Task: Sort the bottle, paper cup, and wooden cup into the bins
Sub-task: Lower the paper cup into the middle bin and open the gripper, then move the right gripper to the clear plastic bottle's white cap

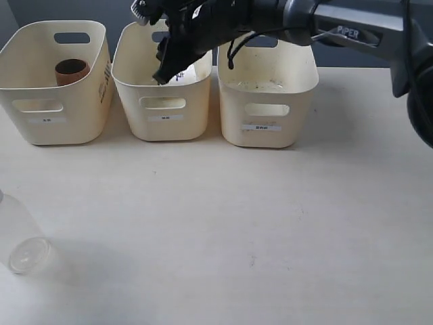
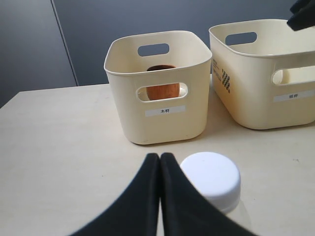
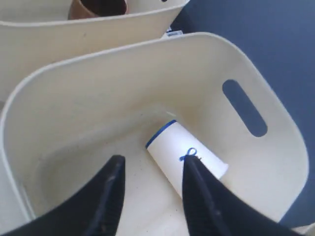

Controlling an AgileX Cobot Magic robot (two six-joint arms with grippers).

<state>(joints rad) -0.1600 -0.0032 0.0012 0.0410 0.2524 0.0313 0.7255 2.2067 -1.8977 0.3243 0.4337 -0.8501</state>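
Note:
The wooden cup (image 1: 71,70) stands in the left bin (image 1: 57,128) and shows through that bin's handle slot (image 2: 162,91). The paper cup (image 3: 187,155) lies on its side on the floor of the middle bin (image 1: 162,125). My right gripper (image 1: 162,74) hangs open just above it (image 3: 153,161), holding nothing. The clear bottle (image 1: 20,237) rests on the table at the front left. Its white cap (image 2: 211,179) sits right beside my left gripper (image 2: 160,156), which is shut on nothing. The left gripper is outside the exterior view.
The right bin (image 1: 267,128) stands beside the middle one and holds none of the three objects. My right arm (image 1: 352,27) reaches in across the back from the right. The bins line the table's (image 1: 270,230) far edge.

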